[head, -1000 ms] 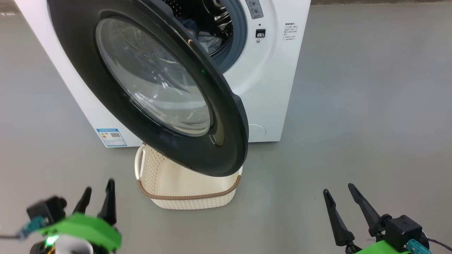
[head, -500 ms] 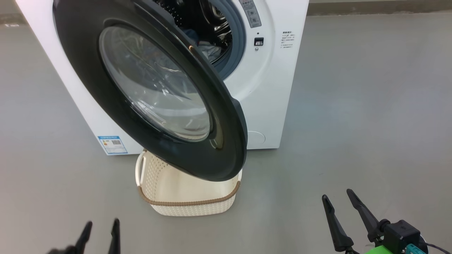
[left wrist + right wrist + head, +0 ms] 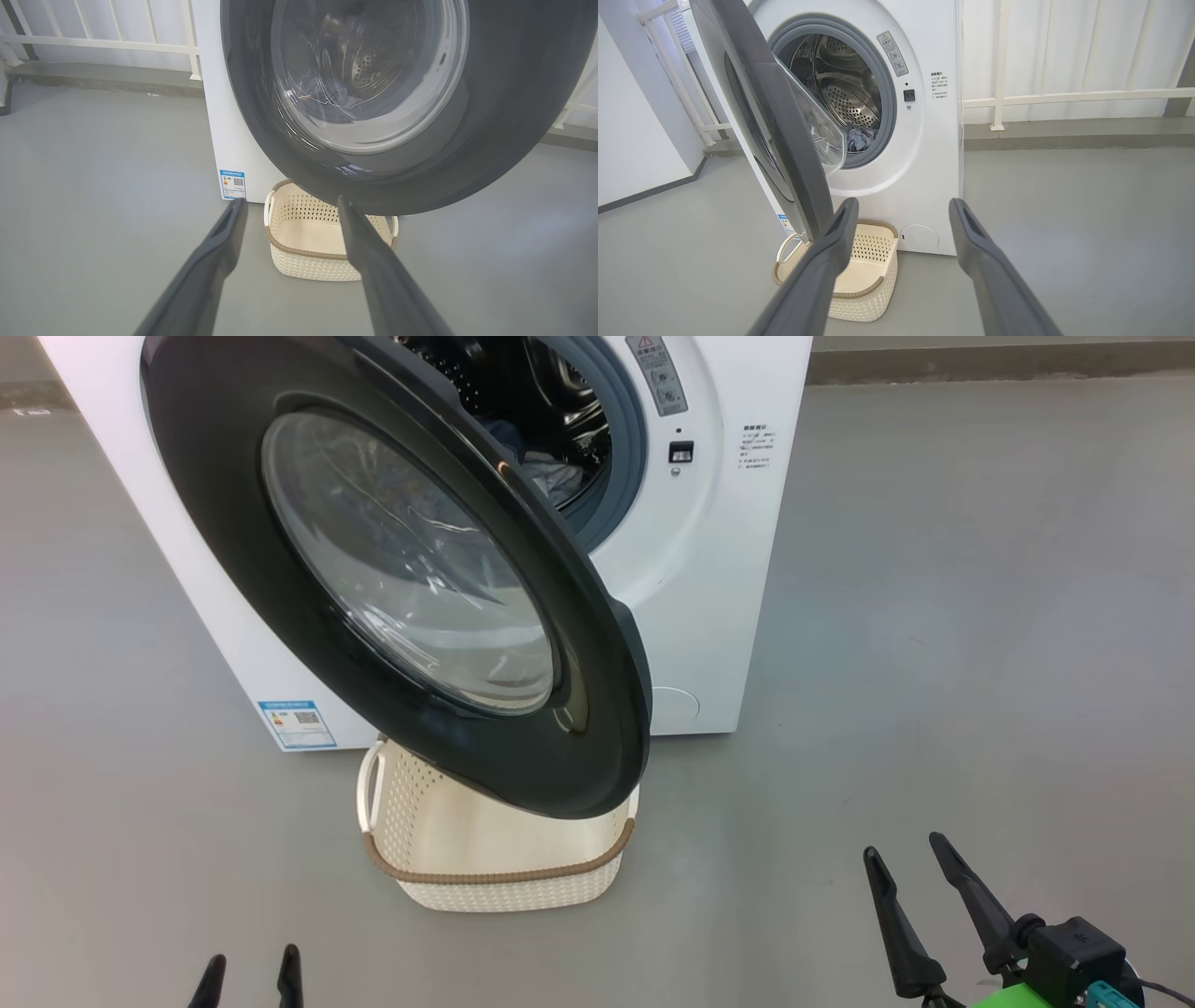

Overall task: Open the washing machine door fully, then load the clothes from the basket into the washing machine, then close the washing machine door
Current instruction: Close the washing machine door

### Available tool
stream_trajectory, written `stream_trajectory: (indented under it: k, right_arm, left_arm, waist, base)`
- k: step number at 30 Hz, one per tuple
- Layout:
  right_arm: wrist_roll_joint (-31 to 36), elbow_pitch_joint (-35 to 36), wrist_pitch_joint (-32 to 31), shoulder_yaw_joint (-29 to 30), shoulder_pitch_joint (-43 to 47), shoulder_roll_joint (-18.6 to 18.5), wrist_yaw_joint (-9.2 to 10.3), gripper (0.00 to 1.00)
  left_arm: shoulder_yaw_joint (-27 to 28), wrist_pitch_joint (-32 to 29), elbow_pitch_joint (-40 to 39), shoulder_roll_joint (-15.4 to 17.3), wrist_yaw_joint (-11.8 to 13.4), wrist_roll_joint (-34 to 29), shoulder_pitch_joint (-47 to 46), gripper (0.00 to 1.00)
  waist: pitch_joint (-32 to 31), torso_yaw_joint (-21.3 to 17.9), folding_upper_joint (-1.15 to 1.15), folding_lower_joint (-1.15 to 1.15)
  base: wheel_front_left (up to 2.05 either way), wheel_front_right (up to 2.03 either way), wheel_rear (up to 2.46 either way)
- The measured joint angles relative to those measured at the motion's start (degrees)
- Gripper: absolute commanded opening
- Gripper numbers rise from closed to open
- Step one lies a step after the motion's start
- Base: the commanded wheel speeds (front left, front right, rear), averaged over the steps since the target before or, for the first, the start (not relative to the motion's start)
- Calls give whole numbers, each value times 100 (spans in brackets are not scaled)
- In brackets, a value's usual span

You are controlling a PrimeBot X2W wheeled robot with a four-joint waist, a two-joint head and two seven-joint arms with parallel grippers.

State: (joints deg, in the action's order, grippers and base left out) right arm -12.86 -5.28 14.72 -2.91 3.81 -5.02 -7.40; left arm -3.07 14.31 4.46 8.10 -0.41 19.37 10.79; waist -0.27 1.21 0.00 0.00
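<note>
Hanging ajar, washing machine door (image 3: pixel 401 579) well apart from right tool (image 3: pixel 901 845)

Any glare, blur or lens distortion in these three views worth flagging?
Head view: sharp, evenly lit; pale reflection streaks cross the glass of the washing machine door. Left wrist view: similar streaks on that glass; the left hand looks soft-edged up close. Right wrist view: drum interior well lit, white railing crisp; the right hand is stretched large by the wide angle.
</note>
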Motion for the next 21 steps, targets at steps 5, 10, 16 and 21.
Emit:
stream_trajectory:
  k: [5, 10, 16, 21]
  right_arm:
    - [0, 0, 0, 8, 1, 4, 0, 100]
    - [0, 0, 0, 8, 1, 9, 0, 100]
    - [1, -2, 0, 7, 1, 10, 0, 100]
    - [1, -1, 0, 7, 1, 9, 0, 100]
  left_arm:
    - [225, 0, 22, -129, -176, -140, 0, 100]
    - [371, 0, 51, -238, -299, -241, 0, 100]
    - [490, 7, 78, -369, -401, -361, -1, 100]
    - [584, 7, 83, -407, -468, -404, -1, 100]
  waist:
    - [2, 4, 0, 0]
    - [-3, 0, 0, 1]
    - [-11, -8, 0, 0]
    - [-24, -17, 0, 1]
  base:
    - [0, 0, 0]
    - [0, 0, 0]
    - [0, 0, 0]
    - [0, 0, 0]
